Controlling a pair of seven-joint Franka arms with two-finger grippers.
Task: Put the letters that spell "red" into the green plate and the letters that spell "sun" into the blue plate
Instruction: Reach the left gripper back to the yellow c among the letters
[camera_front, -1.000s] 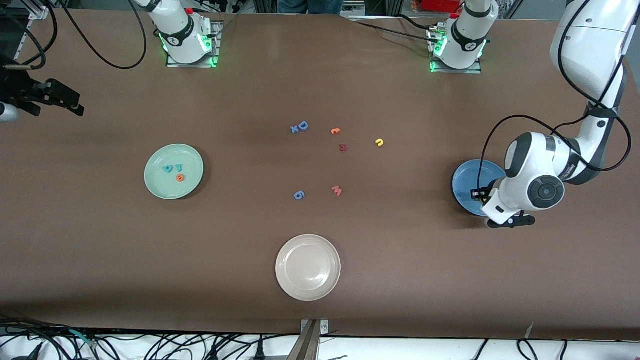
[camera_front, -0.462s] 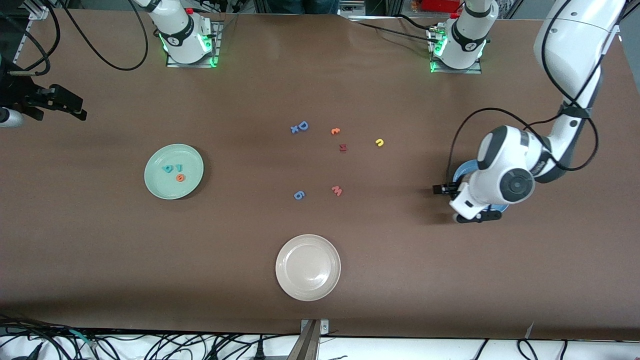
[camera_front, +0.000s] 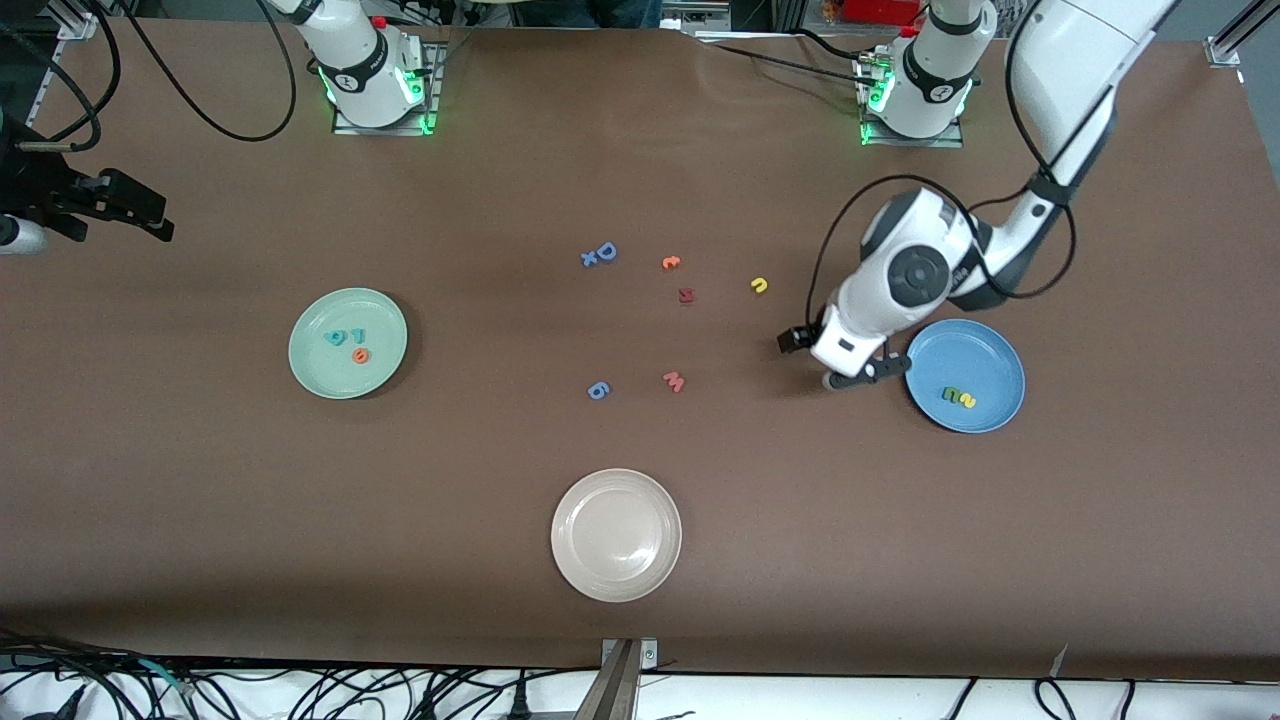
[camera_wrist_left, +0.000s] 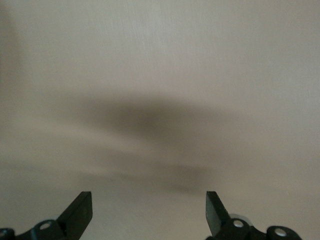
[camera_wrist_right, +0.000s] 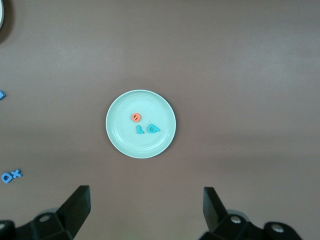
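The green plate (camera_front: 322, 372) (camera_wrist_right: 120, 137) lies toward the right arm's end and holds a teal "r" (camera_front: 357, 336) (camera_wrist_right: 140, 130), a teal "d" (camera_front: 337, 337) (camera_wrist_right: 153, 129) and an orange "e" (camera_front: 360, 355) (camera_wrist_right: 135, 117). Toward the left arm's end, the blue plate (camera_front: 988, 352) holds a green "u" (camera_front: 950, 394) and a yellow "s" (camera_front: 967, 401). The yellow "n" (camera_front: 760, 285) rests on the bare table. My left gripper (camera_front: 830, 358) (camera_wrist_left: 149, 210) hangs open and empty over the table between the blue plate and the "n". High over the table's edge, my right gripper (camera_front: 150, 215) (camera_wrist_right: 145, 210) waits open.
Loose letters lie mid-table: a blue "D" with a small "x" (camera_front: 600, 253) (camera_wrist_right: 11, 175), an orange letter (camera_front: 671, 262), a dark red one (camera_front: 686, 295), a pink "w" (camera_front: 674, 381) and a blue "6" (camera_front: 597, 390). A cream-white plate (camera_front: 575, 560) sits nearest the front camera.
My left gripper opened over the blue plate, then swung off it toward the middle of the table, uncovering the "u" and "s". The right arm barely moved.
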